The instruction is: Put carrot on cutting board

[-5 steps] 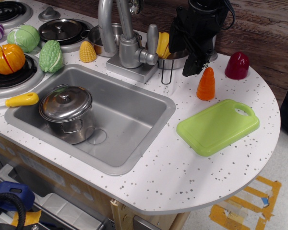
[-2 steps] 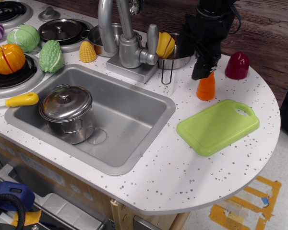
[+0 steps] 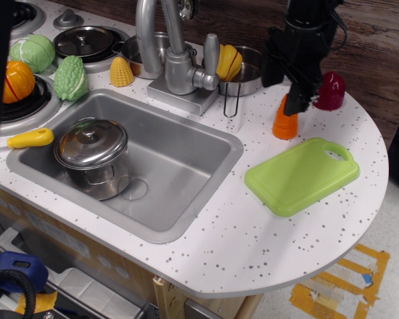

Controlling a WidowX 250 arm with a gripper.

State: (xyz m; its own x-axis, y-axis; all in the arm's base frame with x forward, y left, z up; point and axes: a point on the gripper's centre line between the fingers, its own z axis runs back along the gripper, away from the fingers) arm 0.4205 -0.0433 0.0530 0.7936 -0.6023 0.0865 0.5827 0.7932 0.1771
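Observation:
The orange ridged carrot (image 3: 285, 126) stands upright on the white counter, just behind the far-left edge of the lime-green cutting board (image 3: 301, 177). The board lies flat at the right of the counter, with nothing on it and its handle hole at the far right corner. My black gripper (image 3: 294, 101) hangs directly over the carrot's tip and hides its top. Its jaws look spread, and they hold nothing.
A dark red toy (image 3: 330, 91) sits behind and to the right of the carrot. The faucet (image 3: 173, 60) and a small pan with a yellow toy (image 3: 229, 62) stand to the left. The sink (image 3: 186, 166) holds a lidded pot (image 3: 92, 154). Toy vegetables and corn (image 3: 121, 72) crowd the stove side.
My gripper has moved right and slightly down, from left of the carrot to over its tip. The carrot and board have not moved. A dark band now covers the left edge.

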